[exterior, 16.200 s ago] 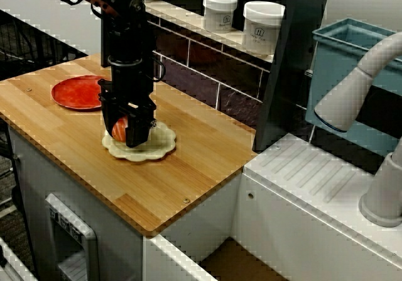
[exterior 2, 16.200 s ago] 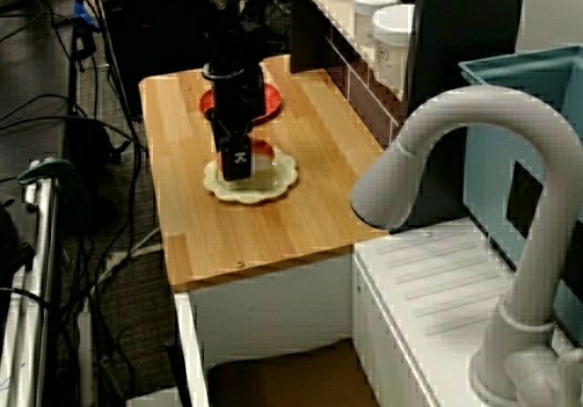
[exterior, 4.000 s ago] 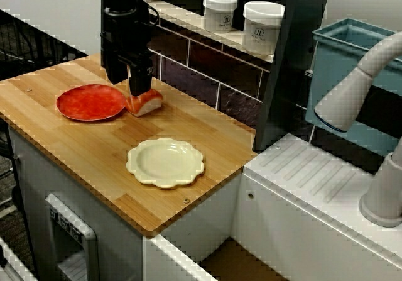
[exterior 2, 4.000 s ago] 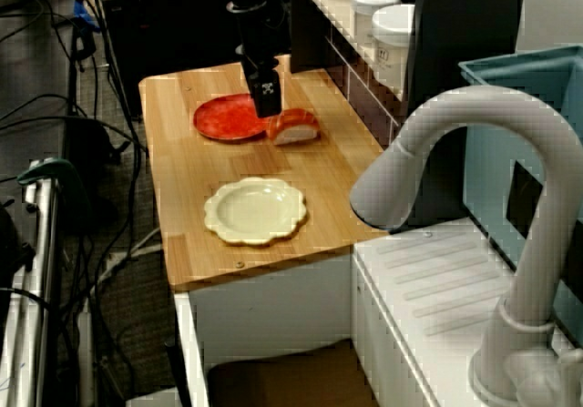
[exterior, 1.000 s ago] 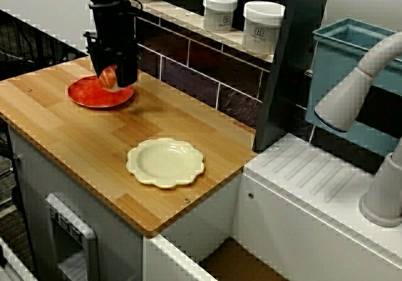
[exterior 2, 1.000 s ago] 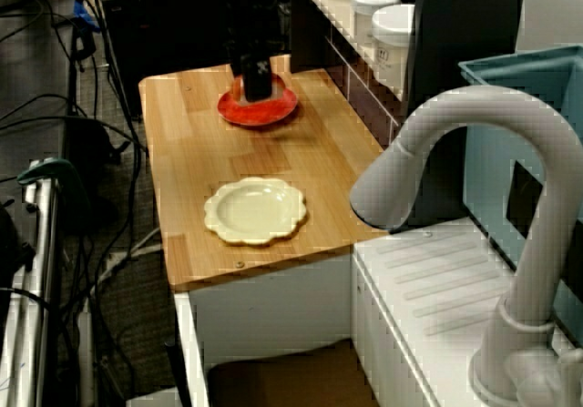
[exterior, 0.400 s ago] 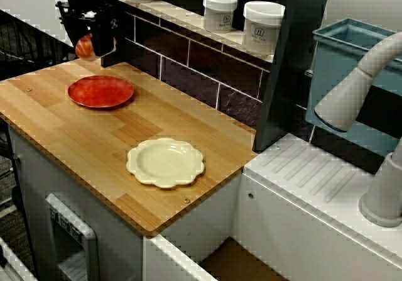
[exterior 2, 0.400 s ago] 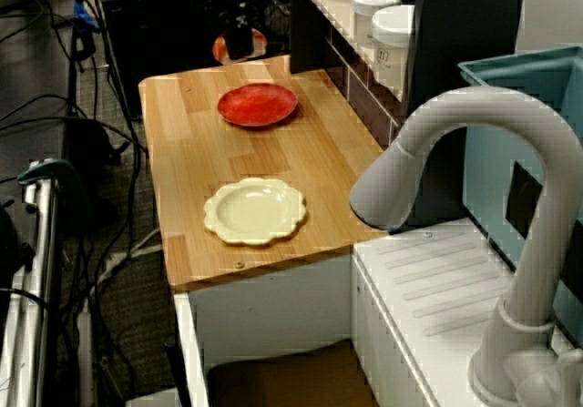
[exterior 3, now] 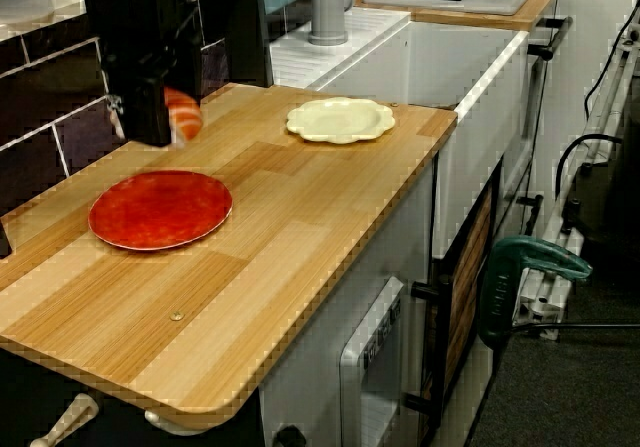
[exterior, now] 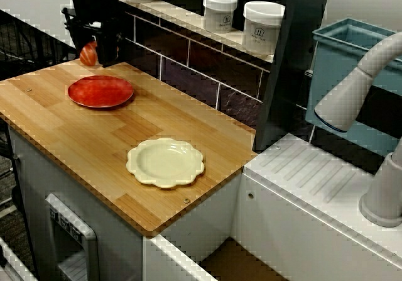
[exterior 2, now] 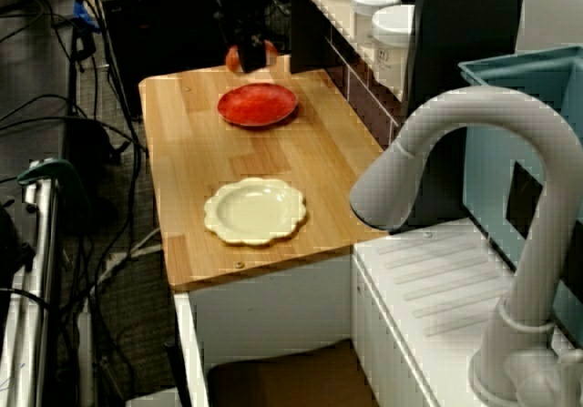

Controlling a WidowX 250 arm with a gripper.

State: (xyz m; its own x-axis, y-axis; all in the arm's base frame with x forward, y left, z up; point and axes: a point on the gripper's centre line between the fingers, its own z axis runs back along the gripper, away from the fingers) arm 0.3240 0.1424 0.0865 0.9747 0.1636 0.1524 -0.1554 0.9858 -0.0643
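One gripper (exterior: 98, 51), upper left, clamped on toy sushi (exterior: 86, 54) — probably light, smooth, slippery; hold across its middle.

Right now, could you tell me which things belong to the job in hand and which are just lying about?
In hand: claw, the sushi it grips, red plate nearby.
Lying about: cream plate, jars, tap, blue bin.

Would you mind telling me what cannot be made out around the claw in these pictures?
Orange piece: mostly hidden by the claw in the low side view; its kind unclear.
Its grip: one dark blur in the high view.
Arm: cut by the top edge everywhere.
Labels on the jars: too small to read in the corner view.
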